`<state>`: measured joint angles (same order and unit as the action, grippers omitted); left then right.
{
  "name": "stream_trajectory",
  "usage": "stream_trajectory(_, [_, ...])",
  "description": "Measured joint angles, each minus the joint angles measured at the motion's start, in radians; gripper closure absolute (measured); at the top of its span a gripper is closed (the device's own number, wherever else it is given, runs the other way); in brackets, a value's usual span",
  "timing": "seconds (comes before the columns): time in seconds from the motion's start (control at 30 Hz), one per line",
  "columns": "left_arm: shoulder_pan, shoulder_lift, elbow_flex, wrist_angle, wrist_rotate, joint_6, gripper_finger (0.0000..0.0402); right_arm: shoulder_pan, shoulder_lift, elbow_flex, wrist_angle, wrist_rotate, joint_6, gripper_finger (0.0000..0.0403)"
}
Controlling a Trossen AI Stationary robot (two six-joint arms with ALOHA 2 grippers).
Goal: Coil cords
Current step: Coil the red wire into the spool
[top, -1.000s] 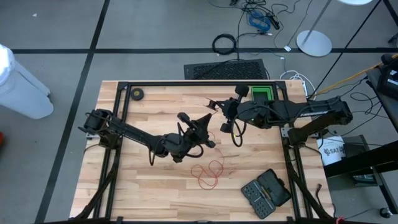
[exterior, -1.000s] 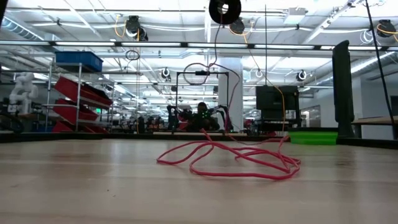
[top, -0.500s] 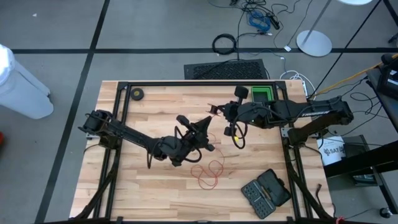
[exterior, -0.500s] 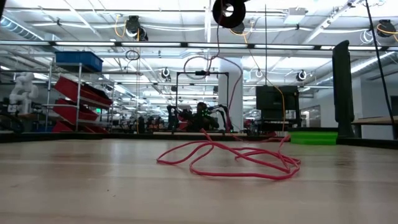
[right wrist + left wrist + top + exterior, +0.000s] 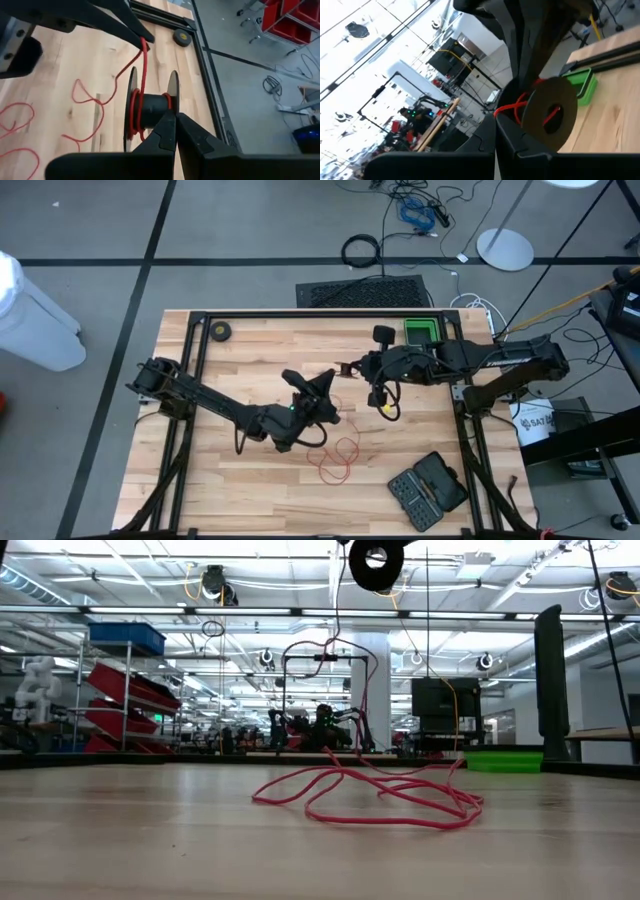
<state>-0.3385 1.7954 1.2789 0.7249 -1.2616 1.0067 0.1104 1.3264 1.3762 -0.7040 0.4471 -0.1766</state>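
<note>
Although a few turns of the red cord (image 5: pixel 142 65) already sit on the hub of the reel (image 5: pixel 150 107), the coiling looks to be only at its beginning. The right gripper (image 5: pixel 175 119) has its fingers pressed together on one flange of the reel and holds it high above the table (image 5: pixel 230 480). Just beside it, the left gripper (image 5: pixel 495 125) is closed as well. It seems to pinch the cord a short way from the hub, though the pinch itself is hard to see.

From the reel the cord hangs down in loose curves below both grippers. It ends in a loose heap of loops that lies flat on the wood, nearer to the front edge than the grippers are. This heap appears to be most of the length, so the main work is judged to be left: every loop must be drawn up and wound on.

The table is of light wooden planks inside a dark frame. Beyond the right gripper, toward the back edge, stands a green tray (image 5: pixel 421 330). Well apart from the left gripper, at the far back corner, lies a small black roll (image 5: pixel 221 332), and an open black case (image 5: pixel 428 488) rests near the front. Behind the table the room is a large bright hall with shelves of red bins (image 5: pixel 130 700).
</note>
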Motion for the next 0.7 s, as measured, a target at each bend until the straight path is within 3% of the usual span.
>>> stream_trajectory(0.37, [-0.016, -0.001, -0.009, -0.036, -0.018, -0.007, 0.0394, 0.023, -0.071, -0.001, 0.001, -0.079, 0.059, 0.0403])
stream_trajectory(0.7, [-0.075, -0.002, -0.011, -0.092, -0.019, -0.048, 0.0309, 0.056, -0.093, -0.003, 0.000, -0.084, 0.079, 0.0403])
